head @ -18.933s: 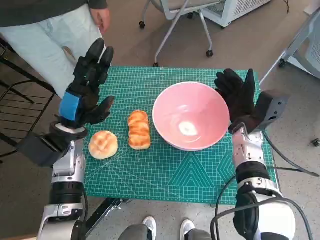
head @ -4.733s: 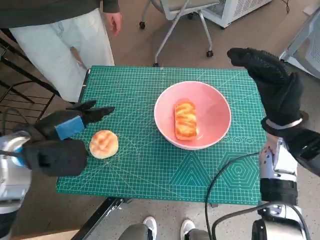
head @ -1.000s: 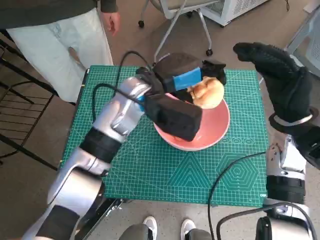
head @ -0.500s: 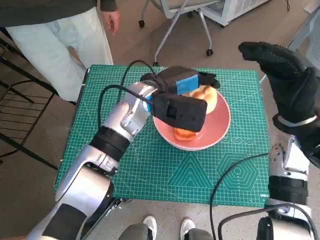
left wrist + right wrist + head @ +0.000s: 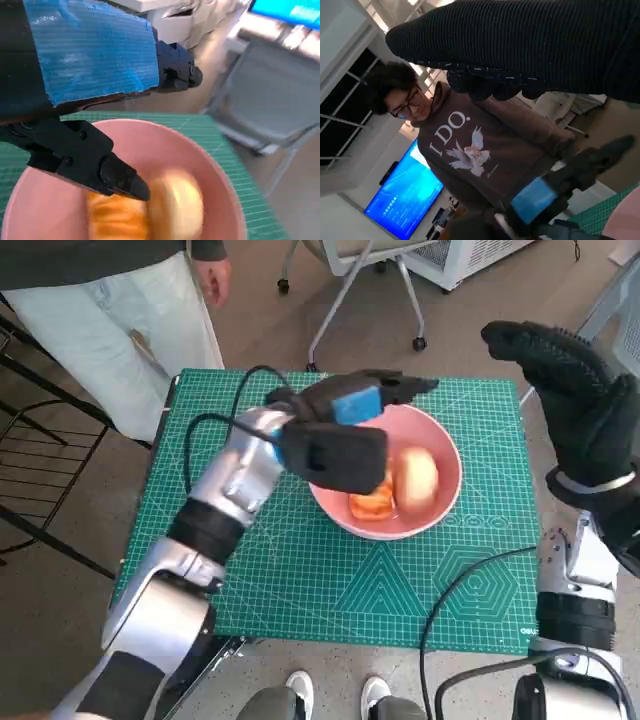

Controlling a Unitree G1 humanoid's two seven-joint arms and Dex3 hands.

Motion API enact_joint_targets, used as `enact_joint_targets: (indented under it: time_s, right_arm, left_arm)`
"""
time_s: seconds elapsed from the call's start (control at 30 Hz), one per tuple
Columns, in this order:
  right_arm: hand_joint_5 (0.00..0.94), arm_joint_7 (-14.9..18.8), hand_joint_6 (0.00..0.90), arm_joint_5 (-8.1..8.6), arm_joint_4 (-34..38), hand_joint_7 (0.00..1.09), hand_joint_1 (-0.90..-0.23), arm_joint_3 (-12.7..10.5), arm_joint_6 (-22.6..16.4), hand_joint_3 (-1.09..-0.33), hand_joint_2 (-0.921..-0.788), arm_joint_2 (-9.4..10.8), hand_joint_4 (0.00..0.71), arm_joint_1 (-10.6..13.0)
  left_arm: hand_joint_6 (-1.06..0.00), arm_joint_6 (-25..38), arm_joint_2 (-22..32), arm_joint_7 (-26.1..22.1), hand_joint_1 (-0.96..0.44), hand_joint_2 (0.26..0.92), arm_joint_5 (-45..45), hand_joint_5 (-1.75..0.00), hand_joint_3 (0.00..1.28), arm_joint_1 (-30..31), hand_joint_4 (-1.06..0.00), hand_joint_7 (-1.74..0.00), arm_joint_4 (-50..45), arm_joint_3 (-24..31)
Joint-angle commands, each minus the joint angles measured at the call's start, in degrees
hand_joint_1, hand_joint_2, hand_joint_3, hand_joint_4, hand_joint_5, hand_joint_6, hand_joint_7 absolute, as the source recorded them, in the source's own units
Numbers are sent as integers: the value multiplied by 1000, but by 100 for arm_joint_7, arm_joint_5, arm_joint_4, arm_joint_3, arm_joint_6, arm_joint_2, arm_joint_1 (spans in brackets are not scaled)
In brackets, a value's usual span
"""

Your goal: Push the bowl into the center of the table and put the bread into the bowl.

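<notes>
Okay, both bread [image 5: 397,486] pieces sit in bowl [image 5: 438,455]. Soft, squashy, so grip sides gently. Left hand [image 5: 372,393] spread, empty above bowl. Right hand [image 5: 572,400] raised, fingers apart, empty.

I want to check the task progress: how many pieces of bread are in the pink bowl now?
2. The round bun lies in the pink bowl, on the side of the right hand. The long braided bread lies beside it, partly hidden under the left hand.

Small worktop [image 5: 300,590] is covered edge to edge by a green cutting mat [image 5: 400,580], pink bowl [image 5: 447,465] sitting on it mid-table.
</notes>
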Motion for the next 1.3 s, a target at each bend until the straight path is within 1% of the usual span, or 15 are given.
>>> enact_joint_targets:
  time_s: [0.03, 0.1, 0.23, 0.27, 0.3, 0.37, 0.43, 0.5, 0.57, 0.73, 0.83, 0.9, 1.1, 1.3]
  right_arm:
    - [2, -33, 102, 13, -18, 307, -698, 17, 90, -638, -921, 53, 198, 111]
    - [1, -48, 102, 1, -35, 305, -697, 24, 100, -639, -921, 57, 198, 104]
    - [1, -86, 104, -39, -41, 302, -694, 34, 107, -640, -921, 57, 197, 82]
    - [1, -95, 105, -48, -41, 301, -693, 35, 108, -640, -921, 55, 197, 78]
    - [1, -116, 105, -71, -35, 300, -693, 40, 107, -639, -921, 53, 197, 64]
    - [1, -153, 109, -109, -10, 299, -691, 48, 99, -638, -921, 47, 197, 28]
    - [1, -189, 113, -137, -15, 298, -691, 59, 100, -636, -921, 43, 197, 9]
    - [1, -257, 116, -204, -29, 296, -693, 74, 88, -637, -921, 49, 198, -23]
    - [1, -303, 117, -245, -42, 294, -694, 82, 80, -638, -921, 53, 198, -40]
    - [2, -514, 124, -421, -136, 290, -696, 163, 65, -642, -921, 99, 199, -93]
    - [0, -710, 131, -626, -209, 277, -699, 256, 12, -657, -921, 194, 195, -134]
    - [0, -773, 132, -687, -206, 274, -701, 289, -9, -662, -921, 217, 194, -152]
    - [0, -841, 134, -727, -122, 270, -708, 354, -46, -669, -921, 233, 193, -209]
    - [0, -823, 131, -674, -57, 266, -710, 402, -61, -671, -921, 226, 190, -245]
  left_arm:
    - [-122, -176, 222, -357, -496, 905, -815, 1, 23, 258, 1, 0, -443, 605]
    - [-122, -252, 233, -450, -516, 913, -1198, 1, 31, 378, 1, 0, -561, 874]
    - [-134, -372, 188, -468, -603, 919, -1891, 1, 146, 696, 1, -7, -961, 1384]
    - [-141, -384, 175, -455, -626, 920, -2003, 0, 205, 768, 0, -10, -1073, 1460]
    - [-144, -466, 133, -397, -634, 920, -2164, 0, 226, 900, 0, -11, -1256, 1581]
    - [-157, -655, 28, -280, -656, 921, -2459, -10, 363, 1169, -22, -19, -1588, 1796]
    - [-147, -753, -50, -250, -675, 921, -2671, -10, 456, 1341, -23, -19, -1786, 1916]
    - [-147, -846, -135, -259, -683, 921, -2957, -15, 514, 1544, -34, -34, -2003, 2050]
    - [-144, -869, -183, -268, -688, 921, -3137, -16, 537, 1678, -37, -38, -2163, 2120]
    - [-122, -873, -295, -155, -719, 921, -3506, -3, 556, 2053, -9, -37, -2635, 2330]
    - [-123, -1076, -273, -50, -737, 921, -3437, -5, 544, 2300, -13, -46, -2901, 2388]
    - [-125, -1196, -244, -57, -743, 921, -3407, -8, 539, 2351, -19, -50, -2925, 2400]
    - [-110, -1537, -191, -115, -759, 921, -3338, -9, 543, 2440, -24, -50, -2871, 2380]
    - [-87, -1625, -176, -107, -770, 921, -3306, -1, 551, 2516, -8, -45, -2885, 2330]
